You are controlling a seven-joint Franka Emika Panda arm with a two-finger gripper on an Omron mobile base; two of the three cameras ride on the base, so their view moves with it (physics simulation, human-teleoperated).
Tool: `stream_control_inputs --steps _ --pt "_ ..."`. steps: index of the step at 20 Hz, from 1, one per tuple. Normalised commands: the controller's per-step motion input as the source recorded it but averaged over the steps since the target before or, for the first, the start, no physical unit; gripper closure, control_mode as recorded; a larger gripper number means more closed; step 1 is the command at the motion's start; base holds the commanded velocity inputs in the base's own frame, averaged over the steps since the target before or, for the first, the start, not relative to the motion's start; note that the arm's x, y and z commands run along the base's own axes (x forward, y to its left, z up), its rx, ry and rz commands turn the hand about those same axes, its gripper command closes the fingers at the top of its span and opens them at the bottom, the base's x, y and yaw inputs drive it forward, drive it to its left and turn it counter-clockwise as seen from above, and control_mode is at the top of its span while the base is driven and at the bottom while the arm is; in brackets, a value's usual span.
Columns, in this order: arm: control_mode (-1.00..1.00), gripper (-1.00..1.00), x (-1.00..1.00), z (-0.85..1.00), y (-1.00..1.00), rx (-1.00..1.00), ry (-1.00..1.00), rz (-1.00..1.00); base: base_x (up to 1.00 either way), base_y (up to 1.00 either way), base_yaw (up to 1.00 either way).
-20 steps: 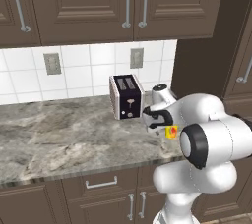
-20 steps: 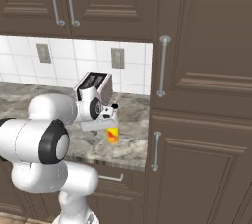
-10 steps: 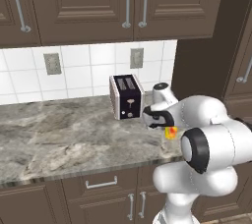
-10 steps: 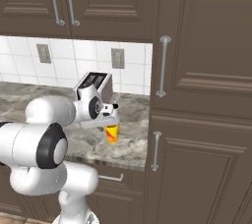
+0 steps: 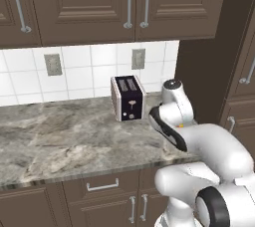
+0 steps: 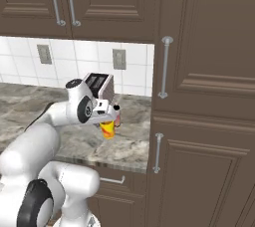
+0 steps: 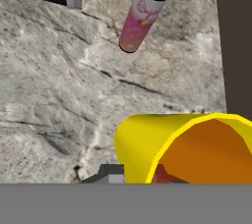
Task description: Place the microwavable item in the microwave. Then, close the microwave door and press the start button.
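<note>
The yellow cup [image 6: 107, 129] is clear of the counter [image 5: 60, 141], where it sat a second ago, now clenched in the gripper [image 6: 106, 119] near the pink bottle [image 7: 144, 13]. Pickup achieved; carrying to the microwave comes next.

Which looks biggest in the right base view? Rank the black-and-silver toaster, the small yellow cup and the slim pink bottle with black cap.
1. Black-and-silver toaster, clearly largest.
2. Small yellow cup in the gripper.
3. Slim pink bottle: mostly in view just right of the cup, but its rank against the cup is unsure.
</note>
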Motion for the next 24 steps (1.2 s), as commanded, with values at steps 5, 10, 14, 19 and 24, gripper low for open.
stream_control_inputs --steps 5,10,14,19,24 --pt "-1.00 1.00 -0.58 1.00 0.02 0.00 -0.10 0.08 0.00 0.00 0.00" --pt "-1.00 1.00 -0.48 0.93 0.10 0.00 0.02 0.03 0.00 0.00 0.00" --pt "-1.00 1.00 -0.28 0.76 0.29 0.00 0.16 0.03 0.00 0.00 0.00" --pt "-1.00 1.00 -0.31 0.31 0.15 0.00 0.22 0.04 0.00 0.00 0.00" --pt "-1.00 1.00 -0.40 -0.15 0.03 -0.01 0.19 0.02 0.00 0.00 0.00"
